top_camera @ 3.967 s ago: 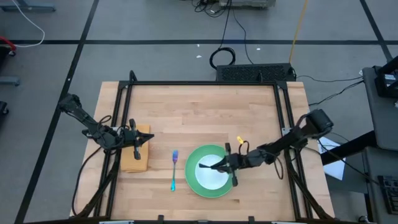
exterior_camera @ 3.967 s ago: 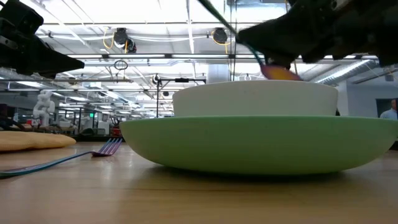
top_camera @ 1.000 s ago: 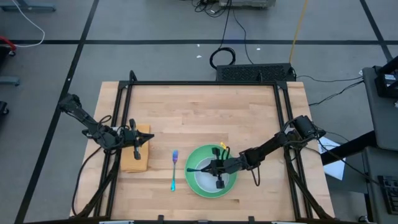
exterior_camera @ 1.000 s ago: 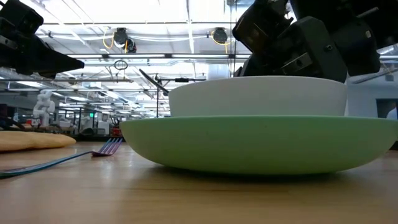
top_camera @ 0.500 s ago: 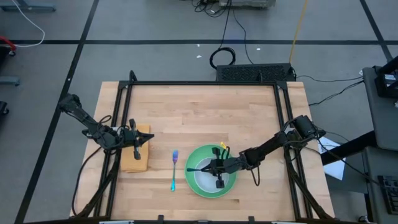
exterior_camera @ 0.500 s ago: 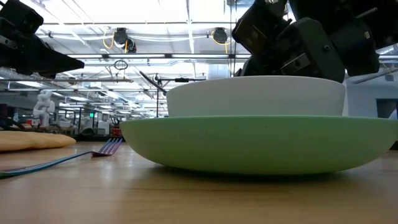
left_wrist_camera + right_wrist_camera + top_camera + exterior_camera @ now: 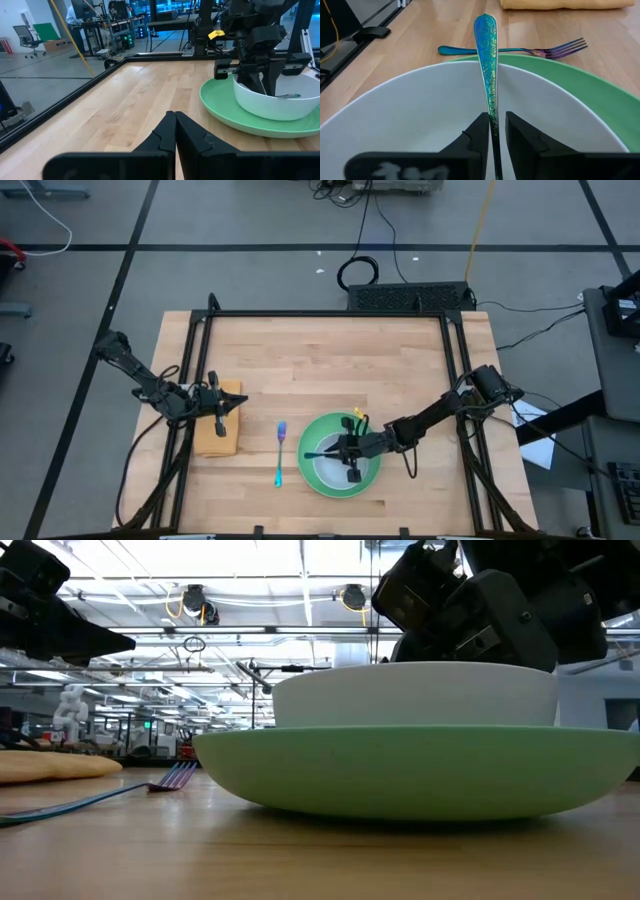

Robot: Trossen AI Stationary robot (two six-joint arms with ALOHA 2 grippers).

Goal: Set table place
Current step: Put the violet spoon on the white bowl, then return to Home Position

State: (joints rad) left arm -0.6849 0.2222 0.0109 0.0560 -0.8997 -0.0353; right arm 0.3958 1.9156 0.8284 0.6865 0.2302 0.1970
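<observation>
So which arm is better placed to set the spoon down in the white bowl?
The right arm. Its gripper is already over the white bowl with its fingers slightly open around the spoon, whose handle points toward the fork. The left gripper is over the tan cloth, well off to the side.

Robotics lab, open hall with ceiling lights (image 7: 200, 602), workbenches and monitors (image 7: 120, 10), office chair (image 7: 27, 37), floor cables (image 7: 358, 272)
</observation>
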